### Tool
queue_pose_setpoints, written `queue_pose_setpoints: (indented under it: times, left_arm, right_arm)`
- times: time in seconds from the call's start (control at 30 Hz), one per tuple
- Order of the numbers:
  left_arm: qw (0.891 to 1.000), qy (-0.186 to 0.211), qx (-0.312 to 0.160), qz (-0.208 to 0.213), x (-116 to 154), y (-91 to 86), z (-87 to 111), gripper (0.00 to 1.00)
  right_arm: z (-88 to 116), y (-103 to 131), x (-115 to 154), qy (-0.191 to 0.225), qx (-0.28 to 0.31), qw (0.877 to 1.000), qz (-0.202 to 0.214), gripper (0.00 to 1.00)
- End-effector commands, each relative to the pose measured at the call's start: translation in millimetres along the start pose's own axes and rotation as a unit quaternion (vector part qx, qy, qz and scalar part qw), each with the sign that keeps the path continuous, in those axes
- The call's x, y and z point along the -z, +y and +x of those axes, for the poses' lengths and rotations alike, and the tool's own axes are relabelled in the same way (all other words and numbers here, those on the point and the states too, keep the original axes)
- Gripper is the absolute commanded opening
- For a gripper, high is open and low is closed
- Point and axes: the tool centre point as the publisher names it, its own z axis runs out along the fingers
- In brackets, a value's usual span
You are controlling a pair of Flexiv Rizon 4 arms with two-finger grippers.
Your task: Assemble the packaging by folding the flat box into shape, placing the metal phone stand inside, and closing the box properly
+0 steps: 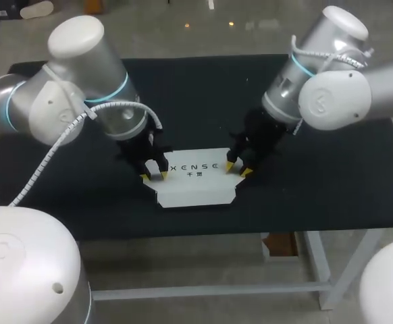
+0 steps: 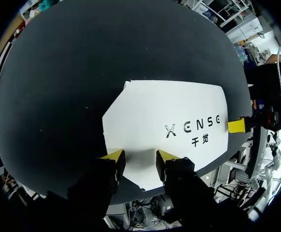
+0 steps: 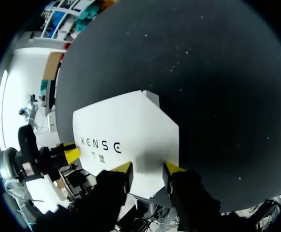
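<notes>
One black table (image 1: pixel 331 155) carries the flat box (image 1: pixel 196 183), unfolded, near its six o'clock edge. At the box's nine o'clock the left gripper (image 1: pixel 154 177) and at three the right gripper (image 1: pixel 238 169) both stand open, tips on card. Uneven pressing could skid it off the table. Head and wrist views show each finger gap clearly.

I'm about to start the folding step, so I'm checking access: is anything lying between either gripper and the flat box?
Nothing visible does. The left gripper and the right gripper are at opposite ends of the flat box, fingers open over its edges, with only bare table around it.
</notes>
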Motion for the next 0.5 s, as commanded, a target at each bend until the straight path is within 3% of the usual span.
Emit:
queue_pose_setpoints:
  times: [0.03, 0.5]
  left_arm:
    - [1.0, 0.005, -0.002, 0.003, -2.0, 2.1, -1.2, 0.46]
    - [0.999, 0.049, -0.014, 0.008, -6.7, 3.6, 2.4, 0.47]
  right_arm:
    - [-5.0, -1.0, -4.3, 0.006, -0.002, 1.0, -0.004, 0.43]
    - [-3.5, -0.9, -14.4, 0.051, 0.0, 0.999, -0.015, 0.43]
